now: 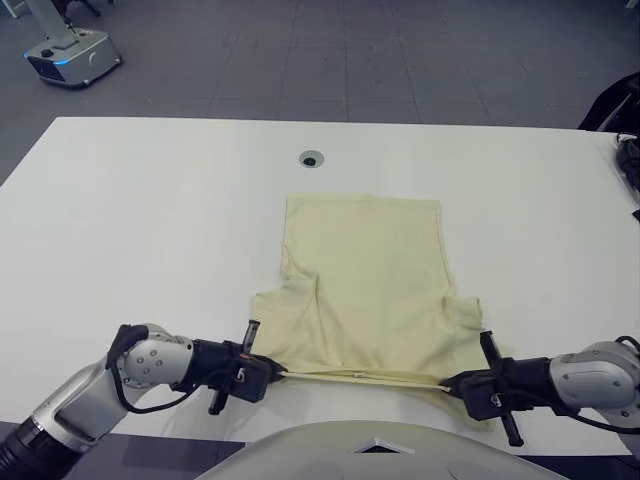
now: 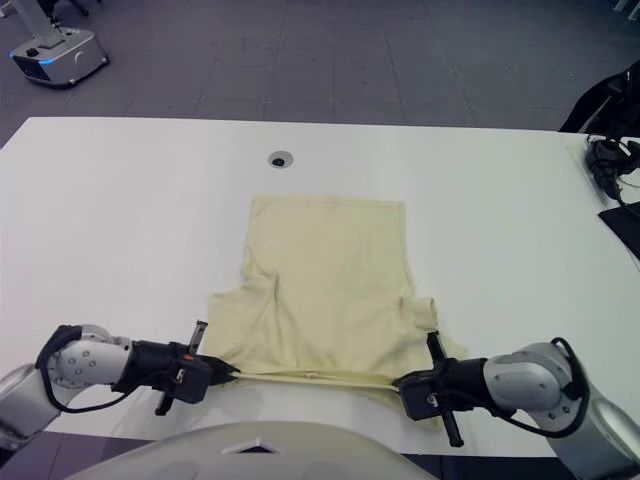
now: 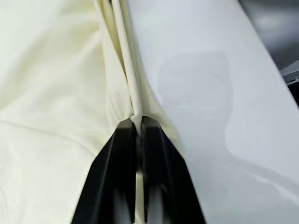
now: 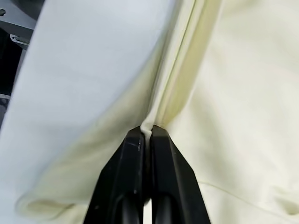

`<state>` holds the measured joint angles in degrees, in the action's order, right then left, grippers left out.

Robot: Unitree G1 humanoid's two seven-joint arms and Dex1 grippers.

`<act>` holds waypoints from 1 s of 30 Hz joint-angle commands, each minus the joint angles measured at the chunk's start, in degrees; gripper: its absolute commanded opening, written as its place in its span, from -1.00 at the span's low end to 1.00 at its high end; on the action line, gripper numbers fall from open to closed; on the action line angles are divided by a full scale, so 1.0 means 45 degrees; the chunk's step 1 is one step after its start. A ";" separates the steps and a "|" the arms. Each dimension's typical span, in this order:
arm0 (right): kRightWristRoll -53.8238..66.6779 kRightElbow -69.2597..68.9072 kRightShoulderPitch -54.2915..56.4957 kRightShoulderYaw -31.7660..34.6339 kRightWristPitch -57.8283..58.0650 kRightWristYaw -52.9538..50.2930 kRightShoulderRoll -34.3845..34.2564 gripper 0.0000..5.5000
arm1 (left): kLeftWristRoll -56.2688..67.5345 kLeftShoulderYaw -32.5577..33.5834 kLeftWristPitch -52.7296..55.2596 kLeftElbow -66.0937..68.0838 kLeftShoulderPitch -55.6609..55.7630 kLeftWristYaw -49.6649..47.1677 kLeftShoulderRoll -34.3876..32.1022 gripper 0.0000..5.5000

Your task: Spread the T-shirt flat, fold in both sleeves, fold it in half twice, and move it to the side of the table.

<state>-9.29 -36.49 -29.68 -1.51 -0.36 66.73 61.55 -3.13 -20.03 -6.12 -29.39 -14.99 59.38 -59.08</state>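
T-shirt, pale yellow, lies on the white table, in the middle of its width and toward the edge nearest the robot. We see its far edge running straight across, a little short of the round cable hole set in the tabletop. The far part of the cloth is a narrower rectangle. Nearer the robot it widens, with a rumpled bulge of fabric on each side and soft creases on the left. The near edge is drawn into a thin, tight line between the two grippers.

The left gripper sits at the left end of that line, low over the table, clamped on the fabric. In the left wrist view its two black jaws meet on a narrow ridge of cloth, with the T-shirt spreading to one side and bare table on the other. The right gripper sits at the right end, likewise clenched on the cloth, and the right wrist view shows its jaws pressed together on a folded hem. From the head views we cannot tell whether the stretched edge rests on the table or is lifted just off it.

Both arms come in from the near corners, pointing inward toward each other. Dark cables lie at the table's right edge, well apart from the T-shirt. On the grey floor beyond the far left corner stands a grey machine with a blue light
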 commanded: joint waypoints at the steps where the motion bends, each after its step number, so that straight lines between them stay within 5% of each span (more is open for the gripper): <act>1: -0.0555 0.0238 0.0024 -0.0462 0.0525 -0.0118 0.0142 -1.00 | -0.0673 -0.0390 0.0573 -0.0002 -0.0302 0.0043 0.0100 -1.00; 5: -0.0299 0.0096 0.0015 -0.0350 0.0524 -0.0097 0.0324 -1.00 | -0.0619 -0.0343 0.0856 -0.0138 -0.0446 -0.0145 0.0302 -0.83; 20: 0.5692 -0.1734 0.0885 0.1875 0.3437 0.0925 0.0059 -0.08 | 0.6541 0.2479 0.2095 -0.1231 -0.0607 0.0927 0.0969 0.07; 30: 0.8574 -0.1936 0.1644 0.3055 0.4683 0.0969 0.0034 0.49 | 0.7602 0.3375 0.2661 -0.0543 0.0122 0.0604 0.1796 0.67</act>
<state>26.66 -45.45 -23.50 10.11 19.42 71.12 61.52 31.65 -5.65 5.25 -33.51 -16.11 63.42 -52.37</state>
